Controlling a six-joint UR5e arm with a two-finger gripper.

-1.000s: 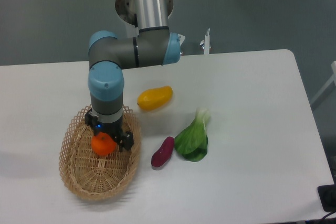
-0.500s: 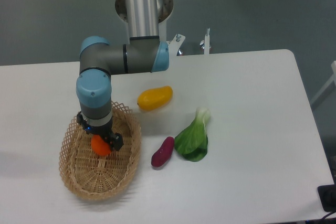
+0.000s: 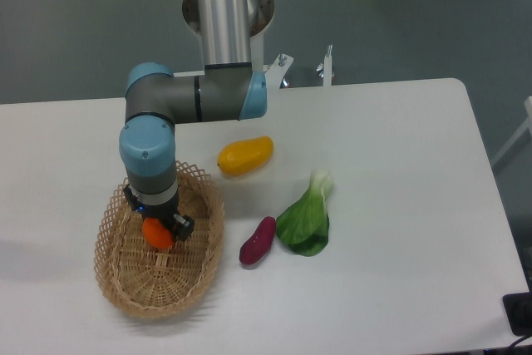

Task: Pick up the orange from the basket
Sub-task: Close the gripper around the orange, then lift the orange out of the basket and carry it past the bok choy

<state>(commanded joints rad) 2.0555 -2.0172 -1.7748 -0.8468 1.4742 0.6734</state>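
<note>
The gripper [image 3: 157, 224] points straight down into the basket [image 3: 125, 288], its two dark fingers [image 3: 181, 225] closed around the orange [image 3: 156, 234]. The orange shows as a small bright ball between and just below the fingers. It sits over the far half of the basket's floor, toward the middle. Whether it rests on the weave or hangs just clear of it cannot be told from this view.

Above the fingers rises the grey wrist with its pale blue cap [image 3: 148, 143], and from there the arm bends right and then climbs out of the top of the picture.

The basket is an oval of tan wicker with an open lattice rim, lying at the near left of the white table [image 3: 399, 172]. Outside it, to the right, lie three other items, all apart from each other and from the basket: a yellow mango-shaped fruit [image 3: 245, 155] farther back, a small purple sweet potato [image 3: 258, 241] nearer, just beside the basket's right rim, and a green leafy vegetable [image 3: 306, 220] to the right of that.

The step in hand appears to be the lift. To do it well, the grip should hold firm on the round, glossy skin, which could slip. The rise should be straight up, so the fingers clear the lattice rim without catching it or dragging the light basket along.
</note>
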